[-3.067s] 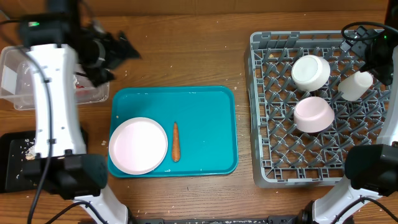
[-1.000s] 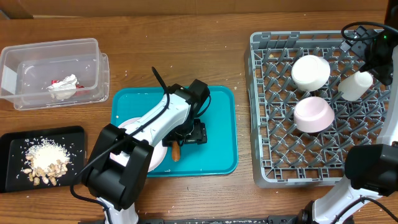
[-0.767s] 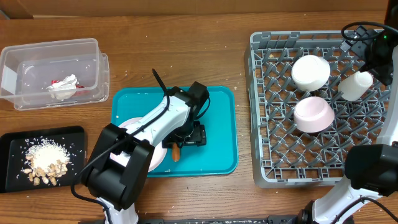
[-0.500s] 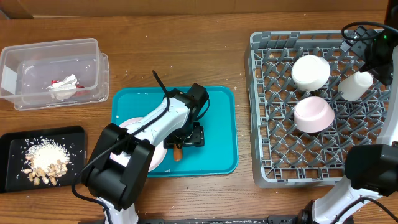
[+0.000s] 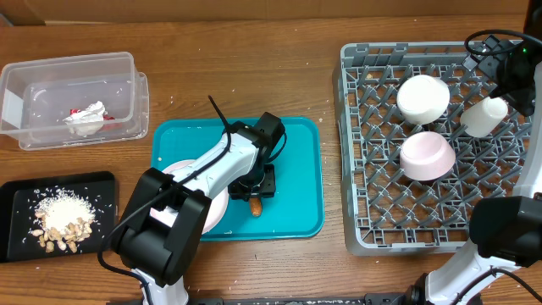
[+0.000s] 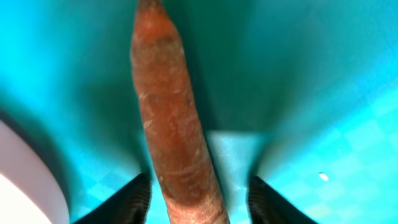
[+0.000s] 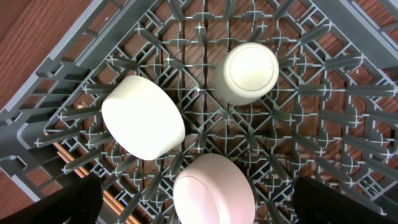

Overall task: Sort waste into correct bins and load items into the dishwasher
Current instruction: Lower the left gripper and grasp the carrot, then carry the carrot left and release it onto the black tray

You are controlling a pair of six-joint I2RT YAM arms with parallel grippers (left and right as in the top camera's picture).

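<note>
Wood-grain table (image 5: 254, 68) carries a teal tray (image 5: 296, 144) at its centre, and the carrot (image 6: 171, 118) lies on that tray, just beside the pinkish-white plate (image 6: 18, 193). In the left wrist view its long axis runs from the top edge to the bottom, leaning slightly, with the narrower end at the top and the thicker end cut off at the lower edge. It is dull orange with a rough, faintly ridged skin. The left gripper (image 6: 199, 202) straddles it with its dark fingertips (image 6: 134, 202) spread to either side. There is a clear gap on one side, but on the other I cannot be sure whether the finger touches the carrot. From overhead the arm hides most of the plate and nearly all of the carrot – only a short orange stub pokes out below the gripper. The right gripper (image 7: 208, 202) hangs over the grey rack (image 5: 356, 169), its fingers wide apart and empty, above the white bowl (image 5: 423, 97), pink bowl (image 5: 426, 155) and cup (image 5: 484, 117), all upturned on the pegs. At the far left the clear tub (image 5: 51, 68) holds the napkin (image 5: 87, 119) and a scrap of red wrapper (image 5: 76, 111) – partly tucked behind the napkin – while the black tray (image 5: 17, 212) holds the rice and nuts (image 5: 61, 216).
</note>
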